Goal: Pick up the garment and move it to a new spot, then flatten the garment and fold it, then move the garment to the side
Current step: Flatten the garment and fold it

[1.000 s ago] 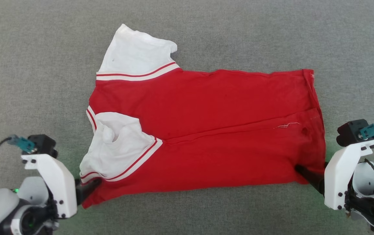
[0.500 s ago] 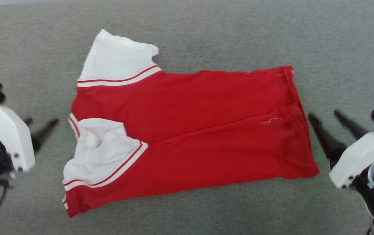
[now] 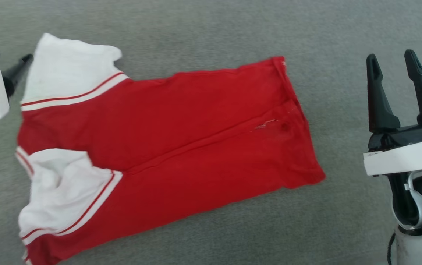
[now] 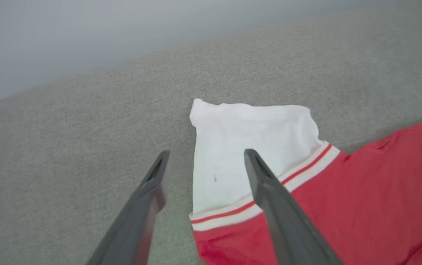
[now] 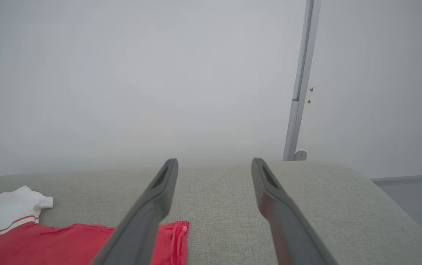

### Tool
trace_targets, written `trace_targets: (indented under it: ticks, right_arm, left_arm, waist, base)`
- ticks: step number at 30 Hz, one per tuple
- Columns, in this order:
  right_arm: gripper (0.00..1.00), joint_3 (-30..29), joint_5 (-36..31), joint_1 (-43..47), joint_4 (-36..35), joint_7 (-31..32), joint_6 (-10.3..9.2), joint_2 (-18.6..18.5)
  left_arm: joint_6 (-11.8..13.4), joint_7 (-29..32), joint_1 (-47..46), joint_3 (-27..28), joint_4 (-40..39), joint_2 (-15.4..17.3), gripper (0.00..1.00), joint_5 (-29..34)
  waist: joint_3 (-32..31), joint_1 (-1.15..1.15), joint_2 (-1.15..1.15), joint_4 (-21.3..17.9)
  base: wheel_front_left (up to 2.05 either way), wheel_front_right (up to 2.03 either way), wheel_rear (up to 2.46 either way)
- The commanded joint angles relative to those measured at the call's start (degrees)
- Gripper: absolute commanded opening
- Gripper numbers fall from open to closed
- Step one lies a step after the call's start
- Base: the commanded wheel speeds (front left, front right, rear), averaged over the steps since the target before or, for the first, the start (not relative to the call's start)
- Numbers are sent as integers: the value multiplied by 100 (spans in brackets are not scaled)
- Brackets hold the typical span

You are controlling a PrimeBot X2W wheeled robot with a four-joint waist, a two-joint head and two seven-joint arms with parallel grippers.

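Spreading across every view is a grey fabric-covered counter (image 3: 211,29), backed in the right wrist view by a pale wall (image 5: 122,73) with a slim metal post (image 5: 301,81) at 1 o'clock. The garment (image 3: 166,140), a red jersey lying flat and folded lengthwise, fills the head view's left and middle. Its hem points toward 3 o'clock and its neck end toward 9 o'clock, and nothing grips it.

The right gripper (image 3: 392,57) stands at 3 o'clock, well apart from the hem, its fingers spread wide and empty above bare counter, as its own wrist view (image 5: 214,161) confirms. The left gripper (image 3: 11,56) sits at 10 o'clock just beside the far white sleeve (image 3: 67,70), fingers likewise wide open and holding nothing. In its wrist view (image 4: 207,152) they straddle that sleeve's edge.

A second white sleeve (image 3: 63,191) lies folded over the red at 8 o'clock. A loose white thread (image 3: 266,124) and a small dark spot (image 3: 284,127) mark the fold line near the hem.
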Motion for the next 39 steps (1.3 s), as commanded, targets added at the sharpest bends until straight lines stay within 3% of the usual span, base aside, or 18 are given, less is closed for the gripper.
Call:
trace_targets:
  ticks: [1, 11, 19, 20, 21, 24, 34, 39]
  right_arm:
    - [100, 36, 8, -65, 26, -152, -2, 44]
    - [100, 397, 207, -149, 321, -474, -3, 115]
    - [100, 872, 258, -471, 546, -86, -2, 114]
    - [100, 961, 288, -539, 578, 25, -2, 104]
    - [100, 1042, 358, -616, 623, 149, -2, 92]
    - [100, 1269, 459, -937, 870, 617, -3, -110]
    - [100, 2294, 1090, -2820, 2531, 2303, -3, -836]
    - [100, 2633, 1264, -3363, 3270, 2930, -3, -983]
  left_arm:
    - [-78, 57, -169, -26, 177, -79, 100, 58]
    - [-380, 466, -1010, -141, 1602, -456, 100, 248]
    - [37, 1547, -1230, -456, 2647, -900, 100, 178]
    - [66, 1824, -1166, -540, 2735, -973, 91, 121]
    - [73, 2008, -1136, -580, 2768, -1047, 0, 85]
    - [26, 2231, -1214, -646, 2717, -1220, 0, 19]
    - [-199, 1847, -1590, -587, 2747, -1585, 0, 104]
    - [-271, 1771, -1649, -590, 2820, -1721, 0, 112]
  waist:
    - [184, 0, 0, -227]
    - [626, 0, 0, -627]
    - [934, 0, 0, -680]
    - [944, 0, 0, -662]
    - [956, 0, 0, -643]
    - [1013, 0, 0, -560]
    - [1142, 0, 0, -231]
    - [1144, 0, 0, -89]
  base:
    - [0, 0, 0]
    - [0, 0, 0]
    - [0, 0, 0]
    - [0, 0, 0]
    - [0, 0, 0]
    - [0, 0, 0]
    - [0, 0, 0]
    - [0, 0, 0]
